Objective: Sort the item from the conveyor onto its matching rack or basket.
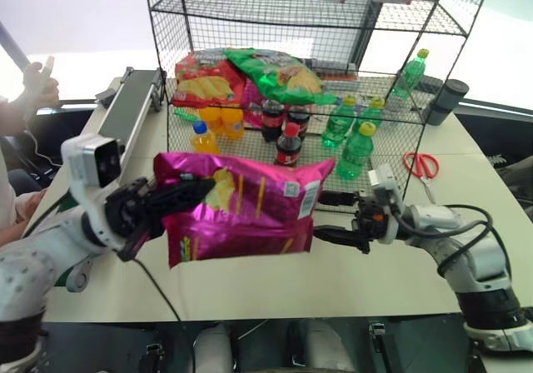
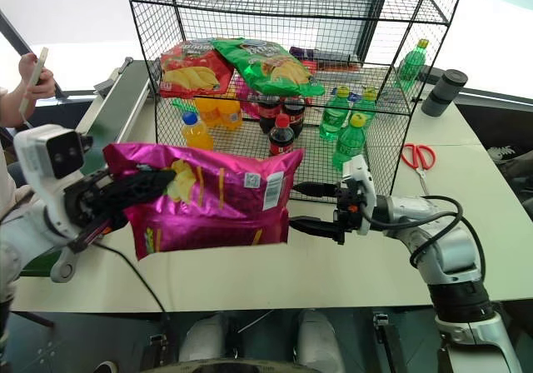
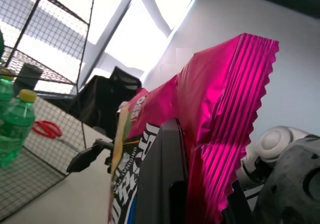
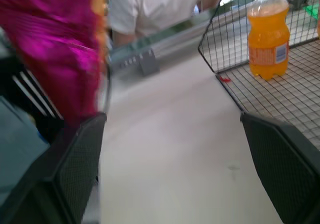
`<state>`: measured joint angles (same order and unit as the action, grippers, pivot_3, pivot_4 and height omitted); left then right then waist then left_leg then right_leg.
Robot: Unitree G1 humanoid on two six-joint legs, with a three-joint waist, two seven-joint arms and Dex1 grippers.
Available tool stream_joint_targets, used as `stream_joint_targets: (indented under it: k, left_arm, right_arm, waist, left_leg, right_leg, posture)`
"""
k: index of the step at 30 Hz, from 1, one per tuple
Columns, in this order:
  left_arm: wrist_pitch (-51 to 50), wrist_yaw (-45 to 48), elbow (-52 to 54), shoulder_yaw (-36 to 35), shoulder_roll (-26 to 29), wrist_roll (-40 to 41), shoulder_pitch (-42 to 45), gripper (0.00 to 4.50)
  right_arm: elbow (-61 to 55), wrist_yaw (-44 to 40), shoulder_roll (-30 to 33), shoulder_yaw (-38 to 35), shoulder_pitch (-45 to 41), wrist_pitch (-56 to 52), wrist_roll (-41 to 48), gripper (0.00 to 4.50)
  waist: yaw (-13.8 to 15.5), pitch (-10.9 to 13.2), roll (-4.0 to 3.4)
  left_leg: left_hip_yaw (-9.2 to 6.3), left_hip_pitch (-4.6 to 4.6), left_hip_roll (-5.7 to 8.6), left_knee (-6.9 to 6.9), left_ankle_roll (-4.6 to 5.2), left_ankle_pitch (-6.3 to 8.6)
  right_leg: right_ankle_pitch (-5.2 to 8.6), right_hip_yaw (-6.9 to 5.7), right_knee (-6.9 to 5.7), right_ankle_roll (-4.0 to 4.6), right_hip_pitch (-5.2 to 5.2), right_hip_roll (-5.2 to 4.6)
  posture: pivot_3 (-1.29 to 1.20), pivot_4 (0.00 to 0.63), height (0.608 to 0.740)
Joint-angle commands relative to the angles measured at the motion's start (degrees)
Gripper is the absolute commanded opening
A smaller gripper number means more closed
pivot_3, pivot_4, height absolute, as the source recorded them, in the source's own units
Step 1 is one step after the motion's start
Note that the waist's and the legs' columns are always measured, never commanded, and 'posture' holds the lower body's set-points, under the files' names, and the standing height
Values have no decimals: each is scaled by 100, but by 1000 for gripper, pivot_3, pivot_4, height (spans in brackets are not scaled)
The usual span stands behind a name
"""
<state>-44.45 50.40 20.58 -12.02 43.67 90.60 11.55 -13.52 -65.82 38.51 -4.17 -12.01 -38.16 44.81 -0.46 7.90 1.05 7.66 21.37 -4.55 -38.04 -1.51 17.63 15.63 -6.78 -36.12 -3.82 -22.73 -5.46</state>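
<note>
1. My left gripper point(image 1: 187, 196) is clenched on the crimped end of the magenta snack bag point(image 1: 250, 211); its print is too small to read (yellow chips and a white barcode panel show).
2. The bag hangs above the table point(image 1: 366, 277), long axis level, its free end beside my right gripper point(image 1: 333, 216), whose fingers stand released.
3. Behind stands the black wire rack point(image 1: 400, 98).

We see our left gripper point(image 3: 200, 194) clamped on the crimped edge of the pink snack bag point(image 3: 220, 99), which fills the near view. Past it stand two green bottles point(image 3: 12, 129) inside the wire rack point(image 3: 50, 59), red scissors point(image 3: 46, 129) on the desk point(image 3: 65, 199), and the other gripper point(image 3: 92, 154).
</note>
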Motion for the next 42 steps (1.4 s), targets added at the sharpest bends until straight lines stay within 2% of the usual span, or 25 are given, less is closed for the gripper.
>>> stream_joint_targets:
  k: [1,6,13,16,21,25,31,40,42]
  left_arm:
    - [-241,168,-278,281,-282,-111,474,27]
    - [-423,377,-651,424,-632,-436,957,27]
    - [-742,329,-592,226,-734,-313,1089,27]
    - [-791,271,-524,159,-748,-324,1100,27]
    - [-886,265,-493,59,-690,-352,1083,27]
    - [-928,215,-559,-9,-760,-324,1069,27]
    - [-793,262,-544,123,-1030,-665,1081,27]
    - [-758,236,-546,171,-1353,-954,1083,27]
    - [-783,274,-545,186,-1368,-1024,1075,0]
  right_arm:
    - [-612,-5,306,-411,121,-804,975,4500]
    - [-904,68,363,-403,315,-838,1016,4500]
    - [-261,29,352,-314,529,104,-11,4500]
    - [-23,-93,355,-327,689,278,-154,4500]
    - [11,-237,398,-475,780,163,19,4500]
    - [-247,-185,345,-561,664,-297,549,4500]
    - [-806,185,-21,-202,497,-584,838,4500]
    - [-865,504,-364,255,216,-712,820,4500]
    - [-848,607,-449,251,160,-725,864,3928]
  waist:
    - [3,-1,2]
    - [-28,-5,9]
    - [-3,-6,15]
    - [11,-6,17]
    - [-24,-5,17]
    - [-13,-5,17]
    - [-9,-5,17]
    - [-9,-5,18]
    - [-10,-5,18]
  left_leg:
    - [0,1,1,0,1,0]
    - [-3,-1,0,1,14,8]
    - [-5,0,1,0,9,5]
    - [-4,1,2,0,0,0]
    - [-5,-2,1,0,2,0]
    - [-7,-1,0,0,2,1]
    - [-9,0,1,0,7,4]
    - [-9,2,2,0,9,4]
    - [-9,1,2,0,9,4]
  right_leg:
    - [0,0,2,0,1,0]
    - [0,1,2,0,1,3]
    - [0,1,2,-1,2,2]
    - [0,0,5,-2,3,0]
    - [0,1,2,-2,3,1]
    - [0,1,1,-2,3,2]
    - [0,1,2,-1,3,0]
    - [0,0,4,-1,3,0]
    - [0,0,4,-1,3,-1]
  posture:
    - [0,150,726]
    - [0,150,726]
    - [0,150,726]
    - [0,150,726]
    - [0,150,726]
    - [0,150,726]
    - [0,150,726]
    - [0,150,726]
    - [0,150,726]
